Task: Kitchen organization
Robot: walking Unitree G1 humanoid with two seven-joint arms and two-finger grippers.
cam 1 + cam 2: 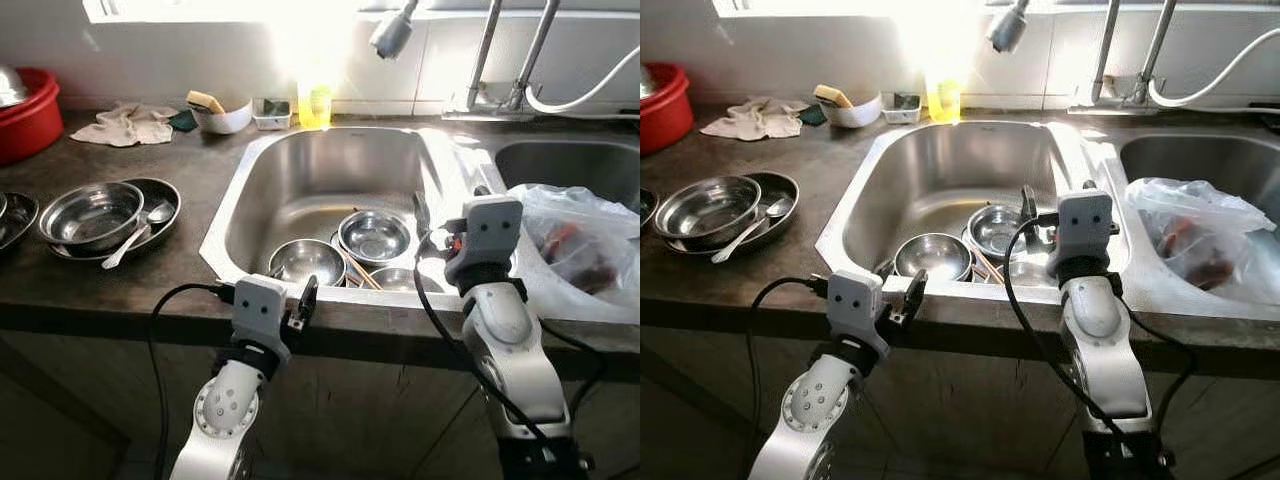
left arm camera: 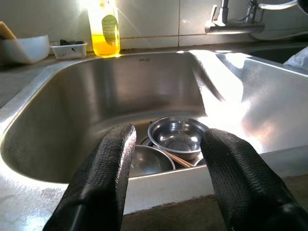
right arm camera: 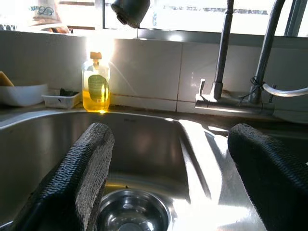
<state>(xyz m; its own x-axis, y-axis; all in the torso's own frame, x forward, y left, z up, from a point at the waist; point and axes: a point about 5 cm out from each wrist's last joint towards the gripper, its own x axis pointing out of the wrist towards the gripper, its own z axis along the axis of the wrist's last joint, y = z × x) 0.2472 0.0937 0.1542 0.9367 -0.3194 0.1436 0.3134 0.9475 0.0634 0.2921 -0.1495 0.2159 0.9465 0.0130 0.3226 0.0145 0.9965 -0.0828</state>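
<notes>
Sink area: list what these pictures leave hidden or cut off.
- Third steel bowl in the sink: partly hidden in the eye views by the right gripper.
- Plastic bag contents: reddish, blurred by the film.
- Red basin: cut off by the left edge.
- Bottle label: washed out by glare in the eye views.
- Left gripper: open, empty.
</notes>
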